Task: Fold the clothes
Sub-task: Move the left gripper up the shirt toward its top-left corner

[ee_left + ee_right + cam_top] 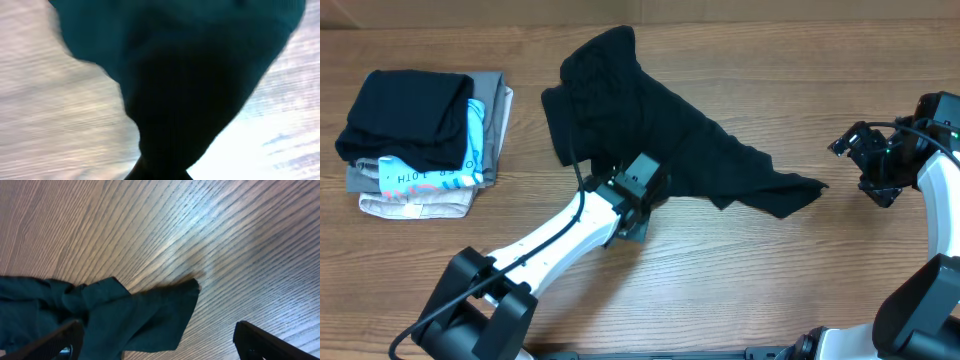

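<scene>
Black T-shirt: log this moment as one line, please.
black T-shirt: crumpled, unfolded on table | left pincer: shut on its near edge | right pincer: open, clear of shirt | folded stack: far left

The only lettering that can be made out stands on the folded light-blue-and-white printed cloth garment [428,172], which lies in the pile of folded clothes [380,205] at the left of the wooden table [740,290]. Dark characters on its light-blue front edge look like "10TH". Blue letters run along its right side, too small to read with certainty.
</scene>
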Motion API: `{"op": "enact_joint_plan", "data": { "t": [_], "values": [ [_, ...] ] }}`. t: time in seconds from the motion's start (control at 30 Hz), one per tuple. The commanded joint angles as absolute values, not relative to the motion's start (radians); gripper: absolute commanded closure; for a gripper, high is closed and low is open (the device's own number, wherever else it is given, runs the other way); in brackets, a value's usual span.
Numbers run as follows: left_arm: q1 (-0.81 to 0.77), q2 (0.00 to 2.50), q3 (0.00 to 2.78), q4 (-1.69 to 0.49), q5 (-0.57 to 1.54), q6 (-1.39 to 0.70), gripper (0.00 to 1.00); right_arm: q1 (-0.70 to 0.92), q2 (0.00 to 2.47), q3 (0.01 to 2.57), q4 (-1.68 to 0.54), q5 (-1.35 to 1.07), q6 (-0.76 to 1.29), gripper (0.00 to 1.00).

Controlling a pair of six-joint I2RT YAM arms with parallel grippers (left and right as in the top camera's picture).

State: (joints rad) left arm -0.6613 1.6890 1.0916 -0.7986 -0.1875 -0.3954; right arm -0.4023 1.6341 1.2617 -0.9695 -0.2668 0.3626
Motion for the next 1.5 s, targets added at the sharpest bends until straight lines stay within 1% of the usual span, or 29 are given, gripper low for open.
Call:
{"op": "enact_joint_plan", "data": {
  "t": [0.0, 0.17, 0.3, 0.47, 0.57, 0.73, 0.8, 0.9, 0.97, 1.03, 1.07, 1.23, 1.4, 1.47],
  "values": [
    [-0.667, 1.692, 1.187, -0.816, -0.375, -0.321, 0.96, -0.398, 1.633, 1.262, -0.967, -0.274, 0.359, 0.00],
    [-0.666, 1.692, 1.234, -0.766, -0.519, -0.177, 0.96, -0.398, 1.633, 1.262, -0.967, -0.274, 0.359, 0.00],
    [-0.666, 1.699, 1.230, -0.675, -0.524, -0.022, 0.96, -0.398, 1.633, 1.262, -0.967, -0.274, 0.359, 0.00],
    [-0.665, 1.716, 1.230, -0.555, -0.528, 0.051, 0.96, -0.398, 1.633, 1.262, -0.967, -0.274, 0.359, 0.00],
    [-0.649, 1.741, 1.230, -0.495, -0.523, 0.057, 0.96, -0.398, 1.633, 1.262, -0.967, -0.274, 0.359, 0.00],
    [-0.608, 1.840, 1.230, -0.456, -0.482, 0.068, 0.96, -0.398, 1.633, 1.262, -0.967, -0.274, 0.359, 0.00],
    [-0.588, 1.895, 1.230, -0.434, -0.515, 0.067, 0.96, -0.398, 1.633, 1.262, -0.967, -0.274, 0.359, 0.00],
    [-0.547, 1.942, 1.230, -0.401, -0.605, 0.002, 0.96, -0.398, 1.633, 1.262, -0.967, -0.274, 0.359, 0.00],
    [-0.510, 1.944, 1.232, -0.388, -0.604, -0.051, 0.96, -0.398, 1.633, 1.262, -0.967, -0.274, 0.359, 0.00],
    [-0.462, 1.930, 1.250, -0.393, -0.539, -0.139, 0.96, -0.398, 1.633, 1.262, -0.967, -0.274, 0.359, 0.00],
    [-0.442, 1.922, 1.259, -0.393, -0.480, -0.162, 0.94, -0.398, 1.633, 1.262, -0.967, -0.274, 0.359, 0.00],
    [-0.349, 1.880, 1.312, -0.391, -0.100, -0.253, 0.74, -0.398, 1.633, 1.262, -0.967, -0.274, 0.359, 0.00],
    [-0.299, 1.869, 1.372, -0.354, 0.299, -0.281, 0.73, -0.398, 1.633, 1.262, -0.967, -0.274, 0.359, 0.00],
    [-0.300, 1.869, 1.390, -0.364, 0.351, -0.306, 0.74, -0.398, 1.633, 1.262, -0.967, -0.274, 0.359, 0.00]
  ]
}}
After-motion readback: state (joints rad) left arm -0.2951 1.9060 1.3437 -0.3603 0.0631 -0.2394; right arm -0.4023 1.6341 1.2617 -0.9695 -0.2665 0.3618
